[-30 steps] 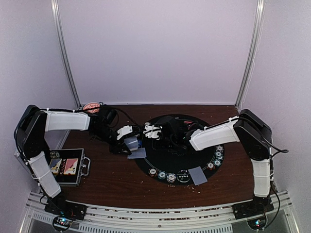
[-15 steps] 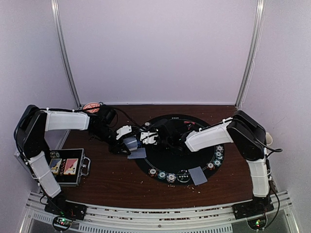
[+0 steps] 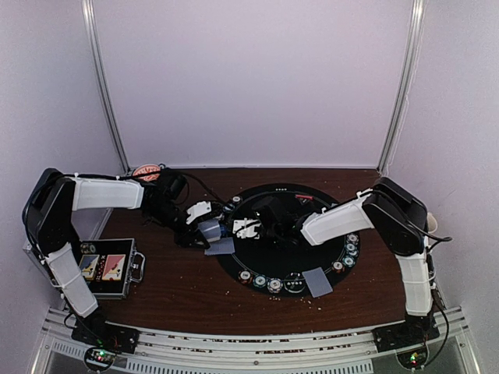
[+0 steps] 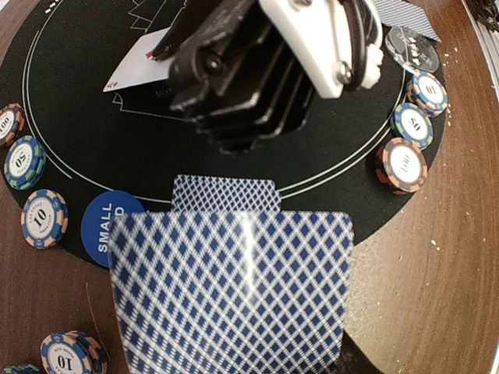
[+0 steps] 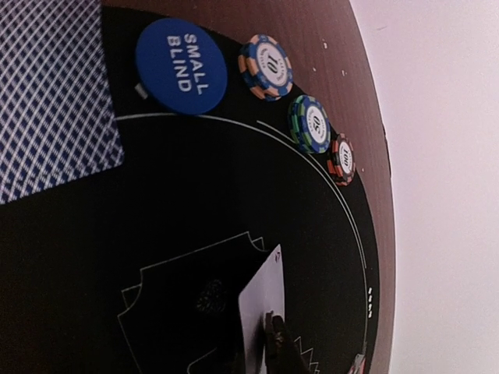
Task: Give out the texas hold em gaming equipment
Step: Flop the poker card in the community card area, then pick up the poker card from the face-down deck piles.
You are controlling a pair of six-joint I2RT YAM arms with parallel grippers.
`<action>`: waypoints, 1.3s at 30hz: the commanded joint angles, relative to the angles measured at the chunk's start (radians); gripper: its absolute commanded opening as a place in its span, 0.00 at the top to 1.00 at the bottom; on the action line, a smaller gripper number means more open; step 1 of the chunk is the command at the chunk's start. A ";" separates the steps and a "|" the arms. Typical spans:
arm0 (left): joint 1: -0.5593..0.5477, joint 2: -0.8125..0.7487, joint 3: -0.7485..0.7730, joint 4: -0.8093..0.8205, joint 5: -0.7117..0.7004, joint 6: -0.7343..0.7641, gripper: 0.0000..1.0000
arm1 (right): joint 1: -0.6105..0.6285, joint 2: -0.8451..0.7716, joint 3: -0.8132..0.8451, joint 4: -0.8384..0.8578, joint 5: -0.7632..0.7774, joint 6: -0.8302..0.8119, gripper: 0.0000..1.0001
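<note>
**Thin pinch on one card, two end effectors crowded together**

The right end effector [image 3: 243, 229] is closed on a single card [image 4: 137, 65], gripping only its edge, white face showing, above the printed outlines of the black mat [image 3: 265, 255]; so thin a hold could let the card swing or slip and land askew; the left end effector [image 3: 204, 224] sits just beside it, so a careless sweep could knock them together and spill the deck [image 4: 234, 296] it carries; its fingers are hidden behind the cards, but I judge it clamped on them. The right arm reaches leftward across the mat, forearm low; the left arm stretches rightward over the tabletop [image 3: 179, 288], holding the deck at the mat's left rim above a lying card [image 3: 221, 247].
</note>
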 commanded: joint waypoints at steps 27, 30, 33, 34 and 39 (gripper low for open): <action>0.004 -0.012 0.022 0.028 0.022 -0.002 0.52 | 0.043 -0.287 -0.183 -0.047 0.012 0.255 0.39; 0.004 -0.014 0.022 0.028 0.024 -0.002 0.52 | 0.043 -0.378 -0.258 -0.043 0.043 0.354 0.34; 0.004 -0.016 0.022 0.028 0.025 -0.001 0.52 | 0.042 -0.470 -0.327 -0.030 0.063 0.444 0.32; 0.004 -0.016 0.022 0.026 0.025 -0.001 0.52 | 0.042 -0.498 -0.338 -0.040 0.061 0.494 0.31; 0.002 -0.027 0.019 0.026 0.028 -0.002 0.52 | 0.040 -0.584 -0.361 -0.031 -0.030 0.819 0.27</action>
